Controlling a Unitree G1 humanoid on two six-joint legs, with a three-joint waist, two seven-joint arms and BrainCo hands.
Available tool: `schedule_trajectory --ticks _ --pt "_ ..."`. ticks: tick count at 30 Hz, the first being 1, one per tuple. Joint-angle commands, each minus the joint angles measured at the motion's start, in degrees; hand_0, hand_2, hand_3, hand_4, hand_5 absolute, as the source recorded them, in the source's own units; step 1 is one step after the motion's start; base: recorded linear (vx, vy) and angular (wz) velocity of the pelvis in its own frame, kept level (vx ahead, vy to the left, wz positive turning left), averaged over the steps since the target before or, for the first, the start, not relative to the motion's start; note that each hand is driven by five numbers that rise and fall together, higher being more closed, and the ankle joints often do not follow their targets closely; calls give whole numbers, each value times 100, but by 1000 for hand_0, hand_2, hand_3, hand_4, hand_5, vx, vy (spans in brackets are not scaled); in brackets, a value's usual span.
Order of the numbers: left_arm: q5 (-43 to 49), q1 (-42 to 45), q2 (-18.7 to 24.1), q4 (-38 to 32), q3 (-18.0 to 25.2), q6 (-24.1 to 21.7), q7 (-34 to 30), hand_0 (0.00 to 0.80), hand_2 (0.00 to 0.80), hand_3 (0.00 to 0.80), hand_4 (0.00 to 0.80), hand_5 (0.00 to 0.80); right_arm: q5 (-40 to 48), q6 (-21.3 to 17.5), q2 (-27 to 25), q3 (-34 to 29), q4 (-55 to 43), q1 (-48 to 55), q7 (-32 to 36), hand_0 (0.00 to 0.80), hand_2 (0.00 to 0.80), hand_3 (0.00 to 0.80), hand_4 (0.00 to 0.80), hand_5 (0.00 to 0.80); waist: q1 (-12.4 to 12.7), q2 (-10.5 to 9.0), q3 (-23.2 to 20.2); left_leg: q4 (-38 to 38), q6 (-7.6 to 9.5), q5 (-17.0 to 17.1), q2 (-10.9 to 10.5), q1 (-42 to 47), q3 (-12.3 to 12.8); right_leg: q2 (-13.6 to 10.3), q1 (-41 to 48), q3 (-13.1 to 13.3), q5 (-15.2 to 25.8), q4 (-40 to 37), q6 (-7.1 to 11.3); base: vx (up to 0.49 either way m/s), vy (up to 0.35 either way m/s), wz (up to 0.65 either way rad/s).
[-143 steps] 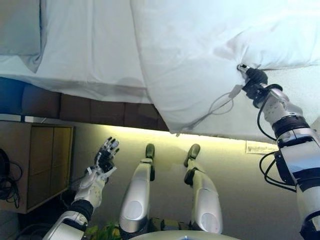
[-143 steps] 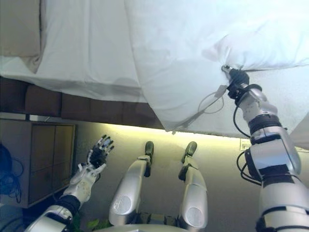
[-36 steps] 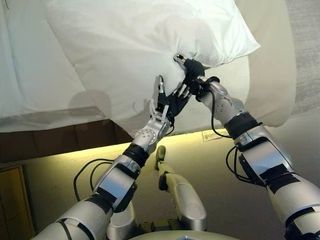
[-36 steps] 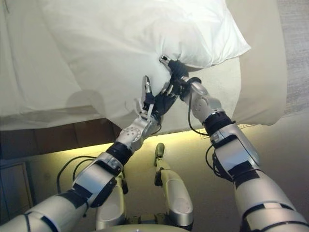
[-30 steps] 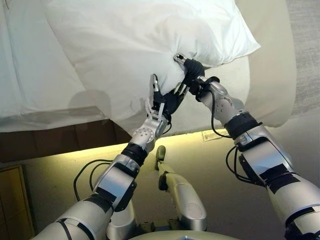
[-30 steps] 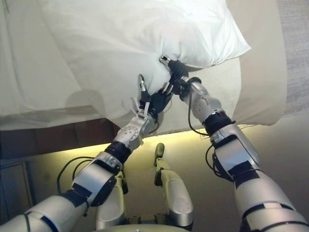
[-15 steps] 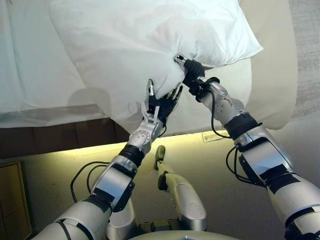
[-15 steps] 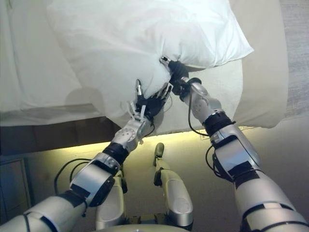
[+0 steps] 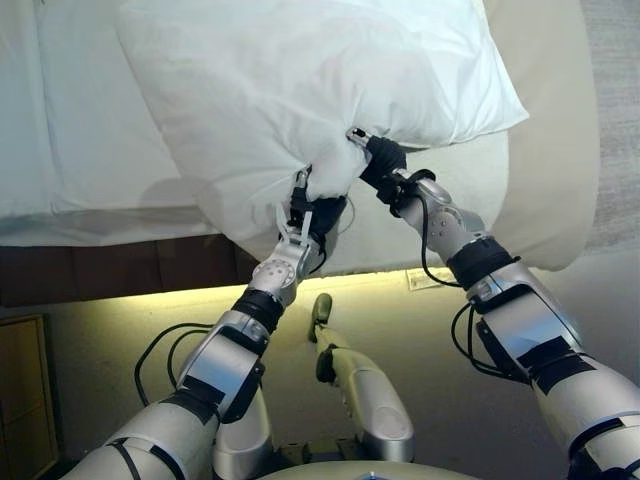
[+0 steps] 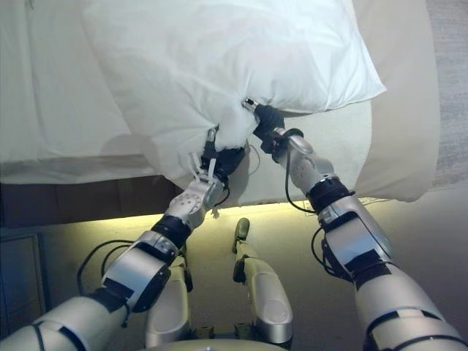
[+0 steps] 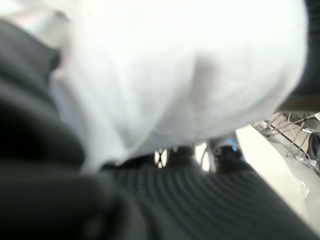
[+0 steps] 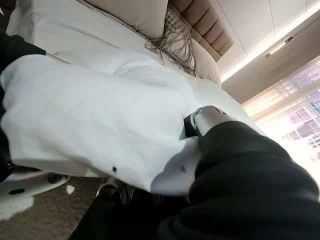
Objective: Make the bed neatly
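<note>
A large white duvet [image 9: 320,90] hangs over the bed's near edge, held by its bunched lower edge. My left hand [image 9: 308,215] has its thumb and fingers curled into a fold of that edge. Just to the right of it, my right hand [image 9: 382,162] is shut on the same edge. In the right wrist view the duvet cloth [image 12: 100,120] is gathered against my right hand [image 12: 210,120]. The left wrist view is filled by white duvet cloth [image 11: 175,75] pressed close to the hand's dark cover [image 11: 165,200].
White bed sheet [image 9: 60,120] lies to the left of the duvet, and a beige bedcover [image 9: 550,130] drapes on the right. The dark brown bed base [image 9: 100,270] runs below. A beige cushion [image 12: 135,15] and a fringed throw [image 12: 172,42] lie near the padded headboard [image 12: 205,25].
My left hand rose from low at the left to the duvet's edge beside the right hand, then closed its spread fingers on the cloth. The right hand kept its hold.
</note>
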Motion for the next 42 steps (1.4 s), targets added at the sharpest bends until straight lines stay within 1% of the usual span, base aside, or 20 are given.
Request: schedule_trajectory --ticks 1,2,4,7,11,13,14,19,24,28,29,31,35,37,39,42 --pt "-142 -268 91 -160 155 119 -262 800 800 800 800 800 196 -280 -390 -439 -410 -308 99 800 800 800 800 800 167 54 -181 -340 -65 318 155 -122 -54 -467 302 -257 -871 681 796 -22 40 1" --pt "-142 -296 114 -156 187 131 -238 800 800 800 800 800 42 -169 -394 -442 -309 -296 -14 0 0 0 0 0 172 77 -214 -344 -66 316 145 -104 -62 -481 321 -258 -874 677 806 -16 43 1" --pt "-142 -321 143 -146 197 141 -220 800 800 800 800 800 -64 -89 -395 -439 -193 -282 -89 0 0 0 0 0 173 94 -242 -366 -65 316 133 -71 -68 -489 351 -255 -872 660 811 -11 45 0" --pt "-142 -289 232 -107 261 146 -248 800 800 800 800 800 -336 226 -462 -399 178 -110 -57 0 0 0 0 0 193 146 -383 -465 -68 312 97 67 -72 -529 488 -272 -896 599 838 -3 57 1" --pt "-142 -75 468 -175 355 183 -394 800 800 800 800 800 -512 495 -516 -387 428 442 319 0 0 0 0 0 224 220 -601 -631 -68 316 45 276 -74 -581 680 -294 -924 504 862 7 68 4" --pt "-142 201 638 -291 518 281 -453 800 800 800 800 800 -673 545 -481 -461 485 1014 632 0 0 0 0 0 241 301 -782 -766 -78 325 11 429 -75 -621 837 -301 -937 408 885 54 106 4" --pt "-142 330 689 -351 588 283 -476 800 800 800 800 800 -695 641 -461 -502 481 1234 690 0 0 0 0 0 249 326 -852 -815 -81 327 -1 488 -74 -630 903 -308 -941 364 892 59 93 4" --pt "-142 1185 1076 -696 1006 423 -681 800 800 800 800 800 -1303 590 -232 -681 793 2753 1316 0 0 0 0 0 274 537 -1317 -947 -45 344 -75 745 -103 -690 1212 -362 -910 201 915 85 102 2" --pt "-142 1913 1382 -1062 1451 521 -779 800 800 800 800 800 -1612 527 -149 -1045 1276 3860 1829 0 0 0 0 0 373 757 -1819 -1038 7 302 -153 1029 -137 -715 1593 -445 -947 64 927 146 98 3" --pt "125 2458 1579 -1391 1984 572 -785 800 800 800 800 800 -1757 414 -99 -1347 1570 4548 2021 0 0 0 0 0 472 878 -2187 -1115 32 279 -202 1246 -190 -708 1898 -507 -960 -65 943 162 78 7" --pt "230 2564 1611 -1483 2108 516 -788 800 800 800 800 800 -1735 389 -83 -1394 1644 4662 2034 0 0 0 0 0 498 899 -2256 -1129 34 272 -211 1290 -203 -710 1965 -526 -954 -111 950 120 61 9" --pt "432 2837 1751 -1732 2473 532 -708 800 800 800 800 800 -1797 292 -36 -1616 1776 4929 2037 0 0 0 0 0 576 954 -2382 -1162 42 255 -231 1376 -233 -712 2106 -577 -935 -218 966 97 56 11" --pt "631 3183 2099 -1951 3143 406 -512 800 800 800 800 800 -1838 311 -36 -1902 1903 5161 1969 0 0 0 0 0 696 1023 -2553 -1174 50 219 -277 1468 -307 -715 2297 -648 -890 -395 993 57 58 14" --pt "653 3292 2333 -1895 3508 394 -429 800 800 800 800 800 -1859 250 -13 -1998 2038 5215 1947 0 0 0 0 0 768 1050 -2620 -1174 55 199 -301 1502 -350 -719 2376 -682 -871 -472 1002 50 51 12" --pt "655 3404 2635 -1725 3935 495 -339 800 800 800 800 800 -1856 178 13 -2082 2170 5230 1916 0 0 0 0 0 871 1078 -2694 -1174 65 181 -330 1529 -400 -730 2426 -729 -881 -492 1018 42 47 14" --pt "655 3602 3046 -1284 4410 575 -308 800 800 800 800 800 -1774 109 20 -2147 2231 5240 1885 0 0 0 0 0 976 1108 -2758 -1174 82 169 -362 1534 -466 -738 2473 -788 -917 -487 1030 18 47 9"
